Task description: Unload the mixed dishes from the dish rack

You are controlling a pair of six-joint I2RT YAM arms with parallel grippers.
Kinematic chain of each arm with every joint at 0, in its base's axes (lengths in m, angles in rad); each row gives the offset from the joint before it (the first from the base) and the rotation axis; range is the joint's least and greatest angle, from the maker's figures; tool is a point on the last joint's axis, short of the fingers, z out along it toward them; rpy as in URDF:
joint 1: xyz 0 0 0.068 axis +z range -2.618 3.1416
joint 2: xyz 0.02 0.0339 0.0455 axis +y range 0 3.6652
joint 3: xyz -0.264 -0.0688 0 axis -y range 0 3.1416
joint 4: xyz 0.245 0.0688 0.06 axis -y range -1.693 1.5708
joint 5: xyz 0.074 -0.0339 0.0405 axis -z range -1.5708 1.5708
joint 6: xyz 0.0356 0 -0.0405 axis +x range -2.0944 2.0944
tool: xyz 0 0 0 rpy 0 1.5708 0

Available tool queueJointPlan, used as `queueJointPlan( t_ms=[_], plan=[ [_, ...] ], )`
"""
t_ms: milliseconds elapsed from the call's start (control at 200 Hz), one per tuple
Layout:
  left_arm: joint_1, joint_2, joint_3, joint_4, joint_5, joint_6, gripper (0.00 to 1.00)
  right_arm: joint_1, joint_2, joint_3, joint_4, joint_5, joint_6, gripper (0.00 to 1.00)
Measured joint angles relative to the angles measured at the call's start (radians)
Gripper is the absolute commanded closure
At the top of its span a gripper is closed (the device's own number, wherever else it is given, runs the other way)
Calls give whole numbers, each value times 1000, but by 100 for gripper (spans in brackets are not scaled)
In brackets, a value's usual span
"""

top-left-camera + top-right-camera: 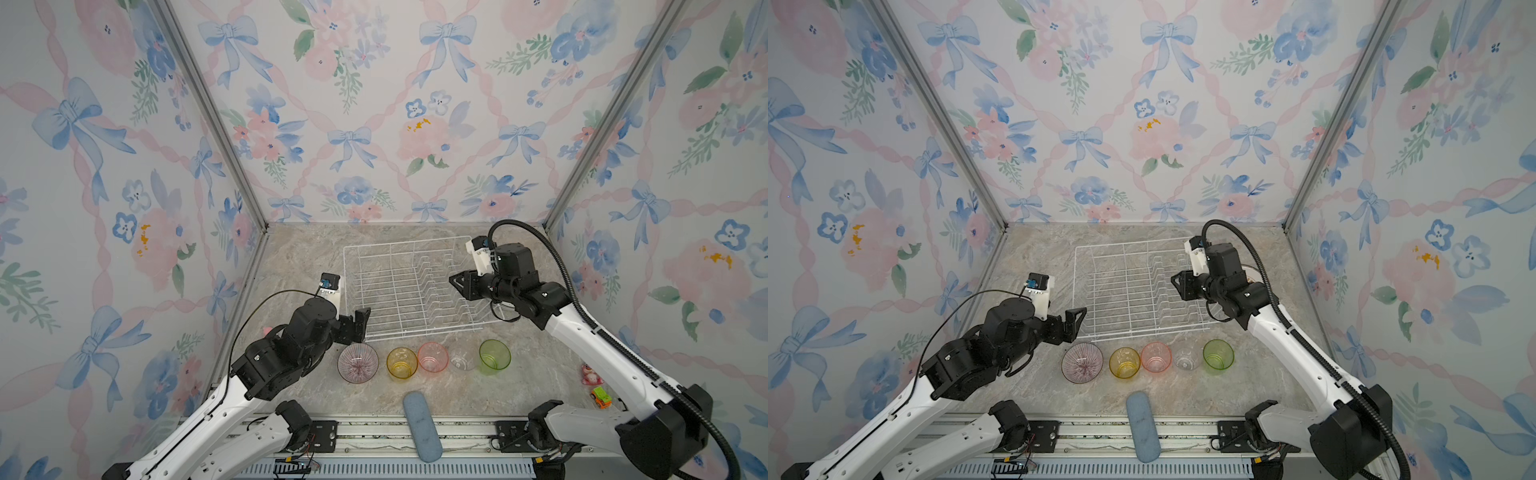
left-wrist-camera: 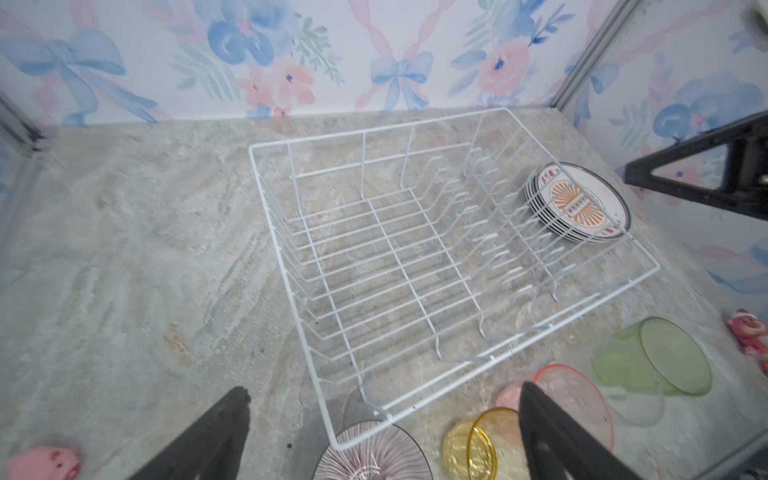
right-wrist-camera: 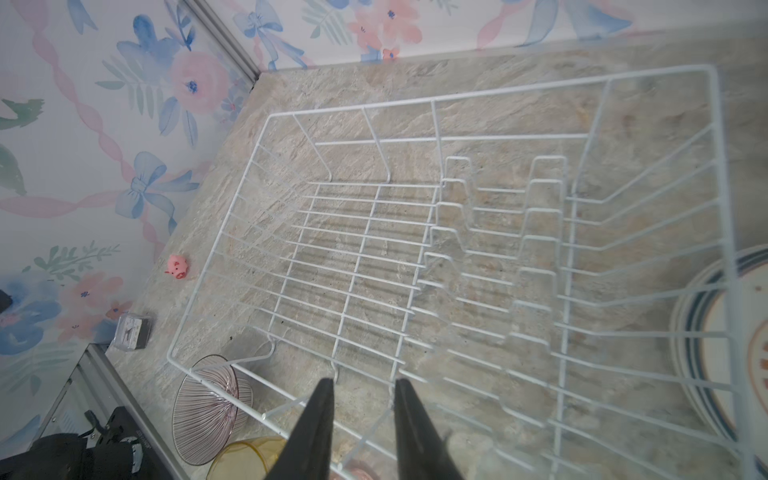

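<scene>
The dish rack (image 1: 415, 336) is placed on the desk (image 1: 299, 257). Along its front are lined up the striped bowl (image 1: 358, 363), yellow tumbler (image 1: 402, 362), pink tumbler (image 1: 433, 357), clear tumbler (image 1: 462, 359) and green tumbler (image 1: 494, 356). The plates (image 2: 582, 203) are stacked just outside its right side. The left pincer (image 2: 382, 390) is held wide open near the bowl. The right pincer (image 3: 363, 382) is narrowly parted over the rack, with nothing gripped.

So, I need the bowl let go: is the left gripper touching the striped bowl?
Apart. In the left wrist view the left gripper stands wide open, and the striped bowl lies between its fingers with a visible gap to each.
</scene>
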Motion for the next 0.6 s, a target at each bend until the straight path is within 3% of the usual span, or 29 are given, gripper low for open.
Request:
queueJointPlan(
  t_ms=[120,260,450,535,600],
  plan=[
    [90,0,-21,104,-76,75,2,-98,-119,-48,-29,53,-11,68],
    [260,-8,-127,260,-91,135,2,-196,-238,-111,-63,110,-21,64],
    [583,-7,-433,658,13,180,2,-270,-419,-218,-76,231,-39,63],
    [741,61,-591,856,89,172,2,-293,-484,-267,-74,273,-45,63],
    [802,155,-671,984,131,168,2,-310,-512,-295,-69,299,-48,63]
  ],
)
